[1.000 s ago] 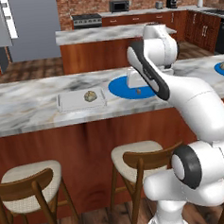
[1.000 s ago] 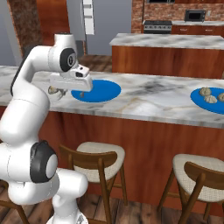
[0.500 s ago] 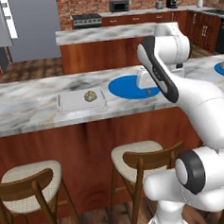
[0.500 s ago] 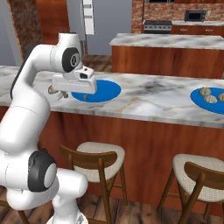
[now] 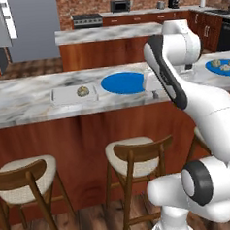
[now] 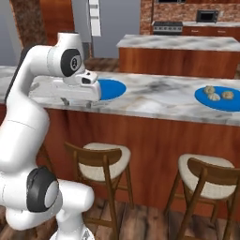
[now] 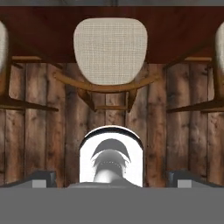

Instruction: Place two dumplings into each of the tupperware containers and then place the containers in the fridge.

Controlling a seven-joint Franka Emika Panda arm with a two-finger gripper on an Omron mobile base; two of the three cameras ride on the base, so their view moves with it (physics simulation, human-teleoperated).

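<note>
A pale tupperware container (image 5: 67, 95) lies on the marble counter (image 5: 23, 101) with one tan dumpling (image 5: 82, 91) inside it. A second container is hidden or out of view. Three more dumplings (image 6: 213, 93) sit on a blue plate (image 6: 234, 102) at the counter's right end, also seen as dumplings (image 5: 217, 64). My gripper (image 5: 153, 91) hangs at the counter's front edge, right of an empty blue plate (image 5: 122, 82). It points down at the floor, open, fingertips (image 7: 42, 177) far apart with nothing between them. From the other side the gripper (image 6: 76, 102) stands before that plate (image 6: 111, 88). The grey fridge (image 5: 25, 26) is at the back left.
Wooden bar stools stand under the counter: stool (image 5: 136, 152), stool (image 5: 21, 174), stool (image 7: 110, 43) directly below my hand. A second island (image 5: 101, 35) runs behind the counter, with dark wooden cabinets and appliances along the back wall.
My hand has swung from above the empty blue plate out to the counter's front edge, rightward in the left base view. The container and dumplings have not moved.
</note>
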